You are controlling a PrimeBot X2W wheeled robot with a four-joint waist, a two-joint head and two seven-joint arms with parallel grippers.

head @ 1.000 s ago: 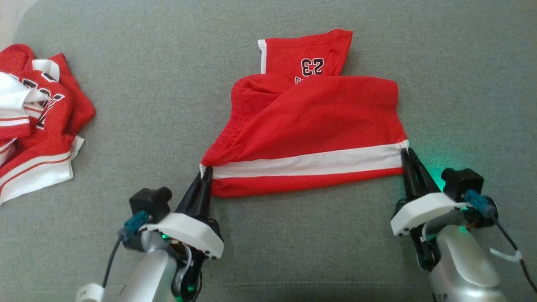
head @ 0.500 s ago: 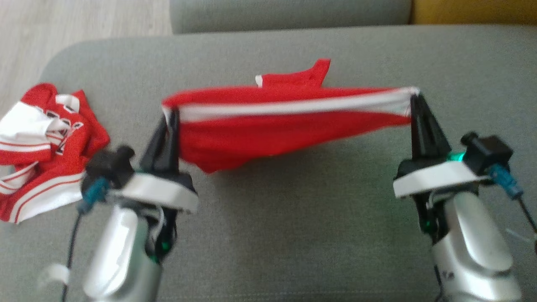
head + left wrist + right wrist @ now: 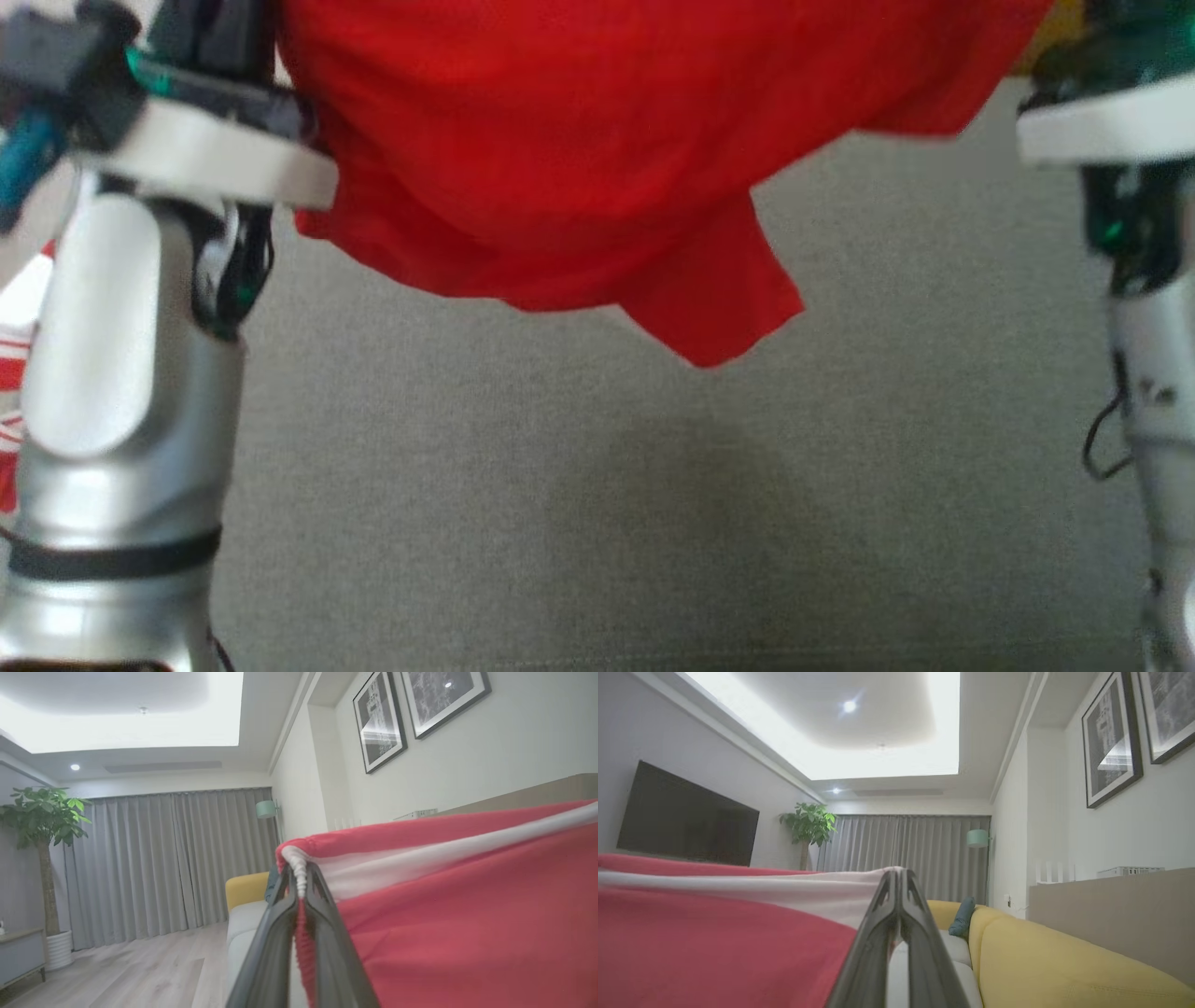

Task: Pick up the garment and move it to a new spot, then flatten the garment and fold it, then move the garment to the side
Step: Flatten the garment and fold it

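Your left claw (image 3: 299,877) and right claw (image 3: 899,875), each pinched shut on a white-banded corner, hold the red knit garment (image 3: 597,140), apparently shorts, slung between them above the grey fabric cushion (image 3: 560,523); soft and light, it sags, and those hemmed corners look your surest grip.

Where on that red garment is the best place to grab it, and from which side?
Probably at the two ends of its white band, one corner from each side. The red garment is limp, so pinching both ends, as the left gripper and right gripper do, lets it hang spread between them above the grey cushion instead of bunching.
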